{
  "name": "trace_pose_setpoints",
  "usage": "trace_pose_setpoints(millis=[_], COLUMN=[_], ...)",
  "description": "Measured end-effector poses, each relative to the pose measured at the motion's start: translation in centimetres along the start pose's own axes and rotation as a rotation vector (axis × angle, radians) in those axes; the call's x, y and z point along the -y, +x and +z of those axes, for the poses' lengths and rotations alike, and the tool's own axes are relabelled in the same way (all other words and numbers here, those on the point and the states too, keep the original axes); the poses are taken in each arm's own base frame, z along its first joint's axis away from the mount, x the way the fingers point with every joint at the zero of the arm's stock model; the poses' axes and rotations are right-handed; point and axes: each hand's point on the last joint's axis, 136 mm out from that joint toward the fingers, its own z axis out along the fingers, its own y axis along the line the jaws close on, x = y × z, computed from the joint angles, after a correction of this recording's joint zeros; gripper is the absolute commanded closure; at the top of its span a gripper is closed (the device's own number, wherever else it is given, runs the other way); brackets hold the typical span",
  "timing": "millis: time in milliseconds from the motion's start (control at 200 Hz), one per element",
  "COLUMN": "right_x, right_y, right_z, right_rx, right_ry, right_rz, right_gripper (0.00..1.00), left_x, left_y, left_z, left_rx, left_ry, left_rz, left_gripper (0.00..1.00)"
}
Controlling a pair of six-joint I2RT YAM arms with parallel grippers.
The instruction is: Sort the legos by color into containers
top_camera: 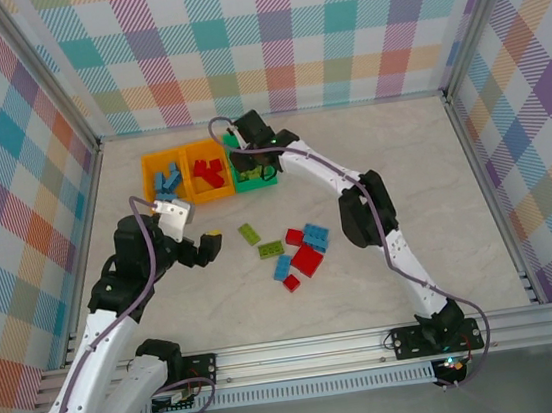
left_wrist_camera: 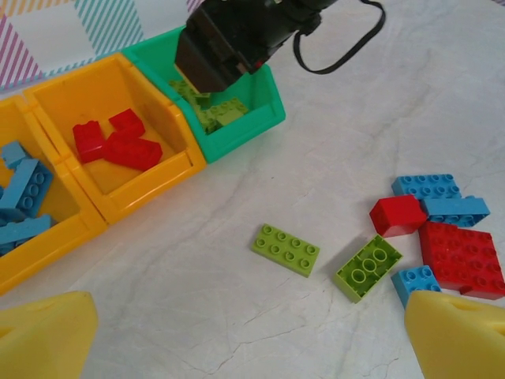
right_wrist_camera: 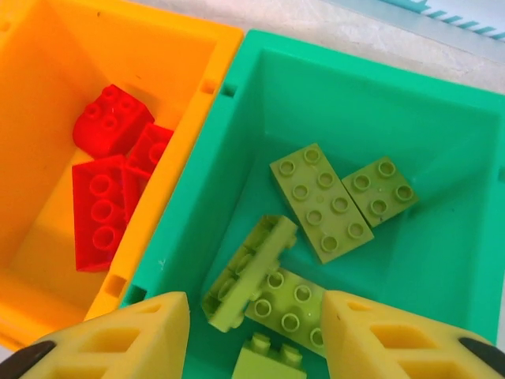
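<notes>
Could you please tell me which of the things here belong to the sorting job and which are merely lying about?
Part of the job: green bin; middle orange bin; end orange bin; loose lime bricks, red bricks and blue bricks on the table.
Not part of it, fixtures only: checked walls; metal rail.

From above, the right gripper hides most of the green bin, and the left wrist view crops one orange bin.
</notes>
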Motion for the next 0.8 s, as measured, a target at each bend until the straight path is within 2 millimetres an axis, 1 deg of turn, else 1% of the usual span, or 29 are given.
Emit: trace_pose_setpoints(millis=[80, 115, 170, 200, 210, 220, 255, 270, 325, 330, 345, 375, 400, 435, 505, 565, 655, 700, 725, 800], right_x=[0.2, 0.3, 0.5, 0.6, 0.6, 0.7, 0.8, 0.8, 0.7, 0.8, 0.6, 0.5, 0.4, 0.1, -0.3, -0.5, -0.4, -0.3, -0.2, 0.0], right_y=[1.2, 1.8, 2.6, 3.1, 3.2, 3.3, 3.5, 3.6, 4.0, 4.0, 4.2, 4.4, 4.5, 4.8, 6.0, 7.8, 11.9, 13.6, 14.3, 15.5], right_z=[-1.1, -2.0, -3.8, -5.2, -5.3, -6.1, -7.4, -8.5, -11.1, -11.7, -12.3, -14.0, -15.5, -17.1, -20.5, -23.0, -26.4, -27.9, -28.6, -30.6], right_rx=[-0.029, -0.036, -0.040, -0.036, -0.037, -0.035, -0.022, -0.010, 0.011, 0.018, 0.020, 0.034, 0.048, 0.058, 0.072, 0.076, 0.054, 0.044, 0.041, 0.054], right_ry=[0.004, 0.004, 0.004, 0.003, 0.002, 0.004, -0.001, -0.004, -0.023, -0.024, -0.033, -0.049, -0.065, -0.087, -0.135, -0.169, -0.204, -0.210, -0.214, -0.218], right_rz=[-0.016, -0.021, -0.027, -0.028, -0.029, -0.031, -0.034, -0.034, -0.037, -0.037, -0.040, -0.039, -0.034, -0.026, 0.001, 0.036, 0.082, 0.106, 0.116, 0.135], right_gripper=[0.51, 0.50, 0.48, 0.47, 0.46, 0.46, 0.43, 0.42, 0.38, 0.38, 0.37, 0.34, 0.32, 0.30, 0.22, 0.15, 0.05, 0.00, 0.00, 0.00], left_x=[-0.3, -0.4, -0.5, -0.5, -0.5, -0.5, -0.5, -0.5, -0.3, -0.3, -0.3, 0.0, 0.2, 0.4, 1.1, 2.2, 4.8, 6.3, 7.0, 9.0], left_y=[0.2, 0.2, 0.3, 0.3, 0.3, 0.4, 0.4, 0.4, 0.3, 0.3, 0.3, 0.0, -0.4, -0.9, -2.3, -3.1, -3.3, -3.1, -2.9, -1.9], left_z=[0.2, 0.2, 0.3, 0.3, 0.3, 0.4, 0.4, 0.5, 0.5, 0.6, 0.6, 0.6, 0.6, 0.5, 0.4, 0.5, 1.4, 2.4, 3.0, 5.5], left_rx=[-0.009, -0.013, -0.016, -0.018, -0.018, -0.019, -0.021, -0.024, -0.034, -0.035, -0.040, -0.046, -0.048, -0.048, -0.037, -0.037, -0.081, -0.126, -0.152, -0.250], left_ry=[-0.014, -0.018, -0.024, -0.024, -0.024, -0.024, -0.023, -0.022, -0.011, -0.009, -0.005, 0.010, 0.026, 0.041, 0.069, 0.103, 0.166, 0.197, 0.208, 0.211], left_rz=[-0.014, -0.023, -0.035, -0.041, -0.044, -0.045, -0.056, -0.061, -0.082, -0.086, -0.090, -0.109, -0.128, -0.153, -0.215, -0.259, -0.298, -0.316, -0.325, -0.344], left_gripper=[0.00, 0.00, 0.00, 0.00, 0.00, 0.00, 0.00, 0.00, 0.00, 0.00, 0.00, 0.01, 0.01, 0.02, 0.04, 0.04, 0.05, 0.05, 0.05, 0.06])
